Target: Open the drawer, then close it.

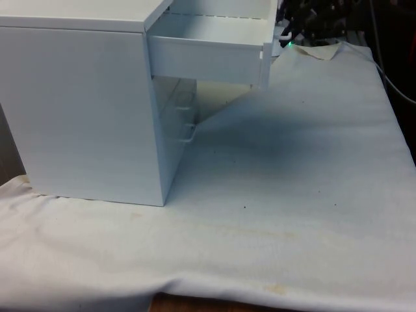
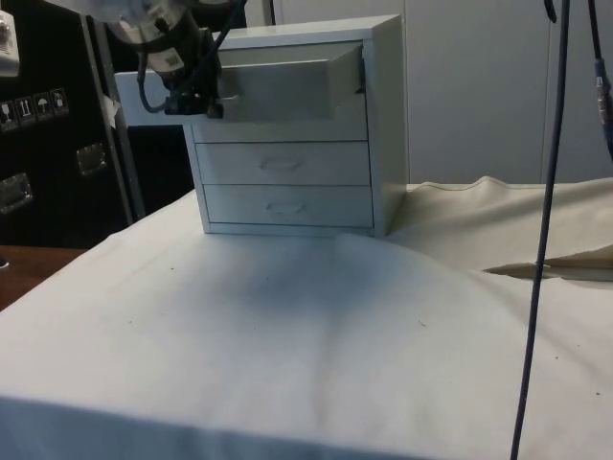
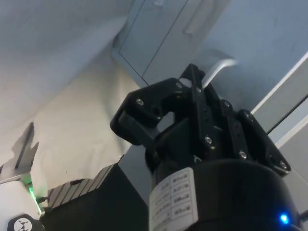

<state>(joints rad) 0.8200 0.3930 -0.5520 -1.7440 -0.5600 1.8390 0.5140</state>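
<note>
Front view: drawer (image 1: 205, 57) front partly hidden.

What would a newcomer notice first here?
The white chest near the cloth's far edge in the side view, its top drawer pulled well out while the two below stay shut. Next, the gripper at that drawer's front, its fingers closed on the handle.

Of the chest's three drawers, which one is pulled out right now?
The top drawer: it juts out with the gripper at its front, while the middle drawer and bottom drawer sit flush.
</note>
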